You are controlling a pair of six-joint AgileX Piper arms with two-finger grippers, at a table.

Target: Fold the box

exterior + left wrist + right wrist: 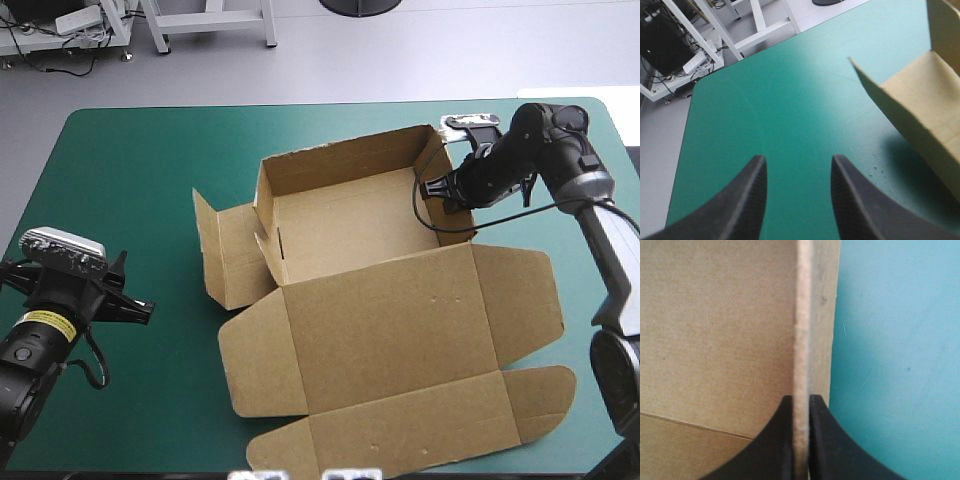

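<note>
The left gripper [135, 290] is parked over the teal-green cover [130, 180] by the table's left edge. Its fingers are partly open and nothing is held between them. Just bare cover is seen right ahead of it in its wrist view, with a raised flap corner caught further ahead and off to one side.

The brown box [380, 300] is sat mid-table, well apart from that gripper. It's shaped as an open tray with its walls raised, and the lid is laid flat toward the near edge with its flaps spread out. One flap on the tray's left side is splayed outward.

The right gripper [440, 192] is clamped onto the tray's right wall. The board's edge is pinched between its nearly closed fingers, with the box's inner wall to one side and cover to the other.
</note>
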